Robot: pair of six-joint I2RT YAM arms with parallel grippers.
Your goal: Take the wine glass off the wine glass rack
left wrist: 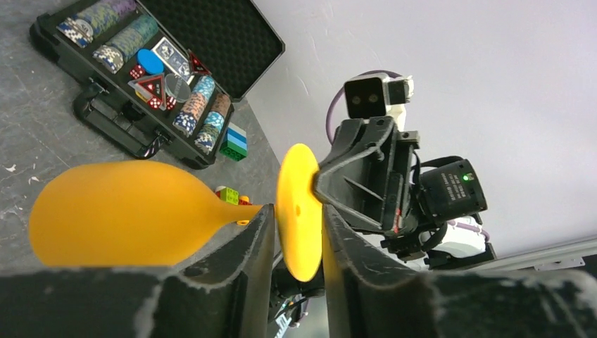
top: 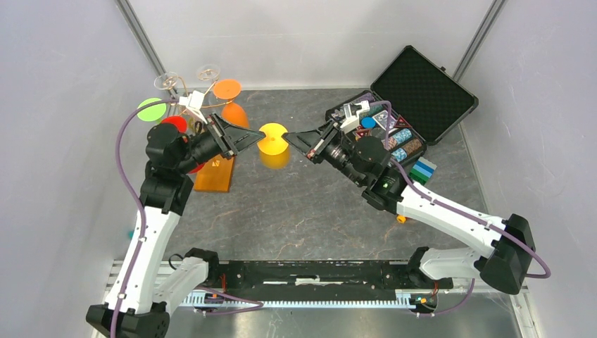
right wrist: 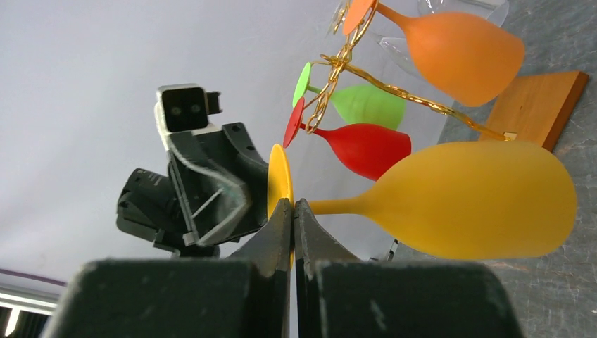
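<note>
far-left corner: wine glass rack (top: 214,177), coloured glasses (top: 227,89) hanging, blocked | far-right corner: open black case (top: 423,92), blocked | middle: yellow wine glass (top: 272,140) bars the way | near edge: bare desk (top: 303,218), passable

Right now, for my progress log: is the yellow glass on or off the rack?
Off: yellow glass clear of the rack, foot pinched by right end effector.

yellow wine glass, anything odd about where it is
Yes: the yellow wine glass is off the wine glass rack, hanging foot-up in mid-air, its foot disc pinched by the right pincer with the left pincer at the same disc.
</note>
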